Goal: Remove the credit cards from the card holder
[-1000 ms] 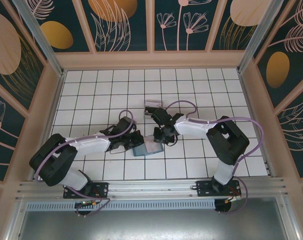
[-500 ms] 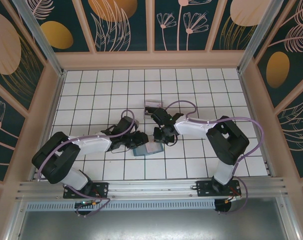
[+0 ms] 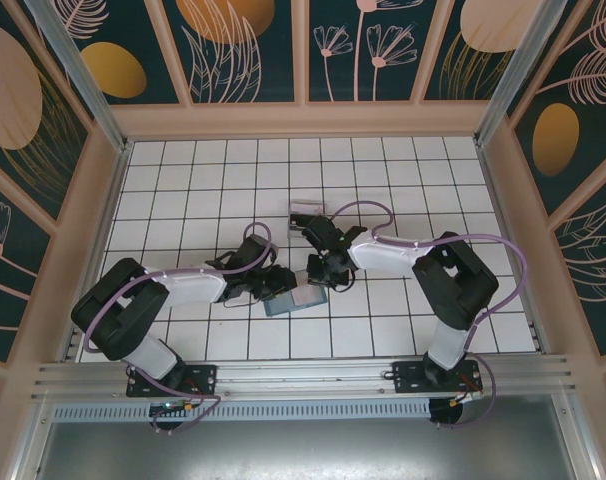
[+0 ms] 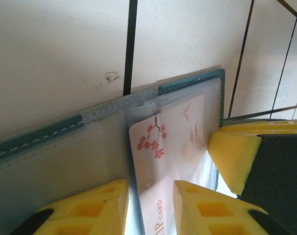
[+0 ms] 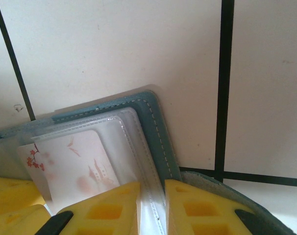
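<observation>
Teal holder (image 3: 291,299) lies open mid-table; both arms reach inward. Left gripper (image 4: 149,205) stands parted astride a blossom card (image 4: 163,166). Right gripper (image 5: 152,205) straddles a sleeve edge.

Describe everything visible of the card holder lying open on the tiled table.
The card holder lies open and flat on the white tiled table, between the two tools. Its cover is teal, leather-like, with pale stitching along the edge and a grey spine strip. Inside are clear plastic sleeves; one holds a pale card printed with red blossoms. The left tool straddles a sleeve edge by that card, and the right tool straddles the sleeve edges near the cover's corner.
</observation>
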Controlling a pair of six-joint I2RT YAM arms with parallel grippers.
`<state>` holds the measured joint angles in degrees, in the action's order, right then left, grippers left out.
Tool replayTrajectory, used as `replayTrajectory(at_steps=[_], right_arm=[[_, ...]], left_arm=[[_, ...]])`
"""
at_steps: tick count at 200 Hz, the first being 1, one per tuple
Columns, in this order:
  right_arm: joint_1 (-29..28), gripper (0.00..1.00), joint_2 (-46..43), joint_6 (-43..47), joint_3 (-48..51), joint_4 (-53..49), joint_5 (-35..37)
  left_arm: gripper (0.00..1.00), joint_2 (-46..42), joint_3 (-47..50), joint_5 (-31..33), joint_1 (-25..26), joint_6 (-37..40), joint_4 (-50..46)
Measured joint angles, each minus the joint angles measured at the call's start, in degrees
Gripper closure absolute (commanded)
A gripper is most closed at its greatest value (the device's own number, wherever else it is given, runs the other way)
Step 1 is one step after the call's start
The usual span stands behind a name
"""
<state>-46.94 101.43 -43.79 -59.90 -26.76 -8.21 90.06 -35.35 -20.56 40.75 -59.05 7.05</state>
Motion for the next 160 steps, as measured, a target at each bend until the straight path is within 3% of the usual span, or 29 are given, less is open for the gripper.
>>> replayTrajectory(at_steps=[121,160], right_arm=[[0.0,0.82,0.04,0.0,0.0,0.0,0.0],[0.0,0.83,0.04,0.0,0.0,0.0,-0.02]], left_arm=[[0.74,1.51,4.68,-1.81,-0.15,-3.87,12.31],[0.81,1.51,6.75,-1.92,-0.17,-5.14,16.31]])
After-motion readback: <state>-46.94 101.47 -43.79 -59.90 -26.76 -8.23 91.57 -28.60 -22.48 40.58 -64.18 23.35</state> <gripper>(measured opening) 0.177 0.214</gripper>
